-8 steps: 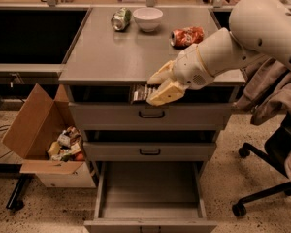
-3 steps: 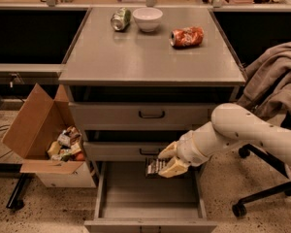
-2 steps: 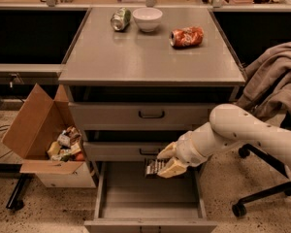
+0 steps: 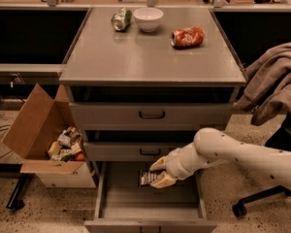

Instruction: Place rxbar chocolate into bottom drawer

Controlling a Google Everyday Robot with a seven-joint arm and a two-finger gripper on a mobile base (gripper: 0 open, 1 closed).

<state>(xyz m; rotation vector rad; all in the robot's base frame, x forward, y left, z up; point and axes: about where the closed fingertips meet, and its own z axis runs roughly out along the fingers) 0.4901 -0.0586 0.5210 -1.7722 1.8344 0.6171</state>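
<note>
The rxbar chocolate (image 4: 146,178), a small dark bar with pale lettering, is held in my gripper (image 4: 156,173). The gripper's pale fingers are shut on its right end. The gripper and bar hang just above the grey inside of the bottom drawer (image 4: 150,198), which stands pulled open at the foot of the cabinet. My white arm (image 4: 242,157) reaches in from the right. The bar sits toward the back middle of the drawer.
Two shallower drawers with black handles (image 4: 152,114) sit above, partly open. On the cabinet top are a green can (image 4: 121,19), a white bowl (image 4: 148,18) and a crushed orange can (image 4: 187,37). A cardboard box of snacks (image 4: 48,144) stands left. A chair with a jacket (image 4: 276,86) is right.
My gripper has carried the bar from the cabinet top's front edge down in front of the drawers. Over the last second it has moved slightly lower into the open bottom drawer.
</note>
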